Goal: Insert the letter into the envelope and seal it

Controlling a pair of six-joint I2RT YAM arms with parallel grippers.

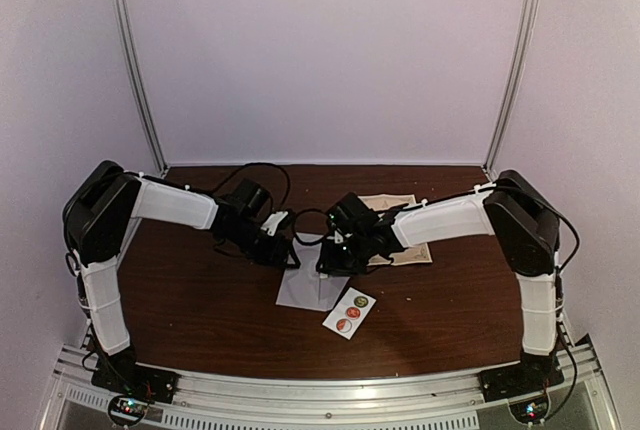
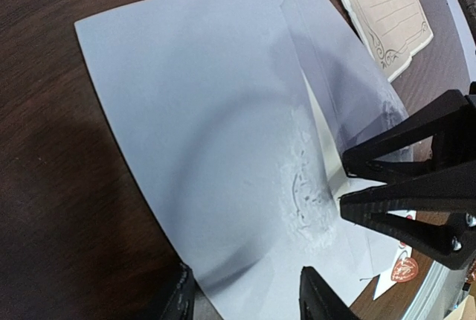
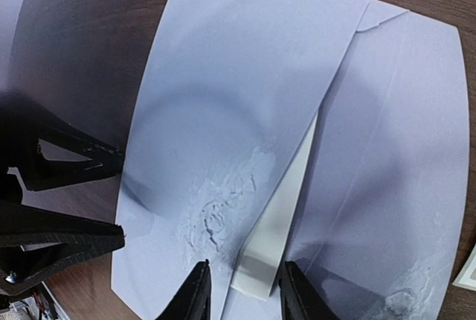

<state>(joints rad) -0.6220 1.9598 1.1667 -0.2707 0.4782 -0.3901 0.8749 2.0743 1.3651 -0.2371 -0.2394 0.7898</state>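
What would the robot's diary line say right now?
envelope lying on table | letter outside it, on table | left pincer open at envelope edge | right pincer open over envelope

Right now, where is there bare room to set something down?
Bare dark wooden table near left, between left arm and pale grey paper envelope, and near right beyond the white sticker strip. Crowded centre: left pincer, right pincer over envelope.
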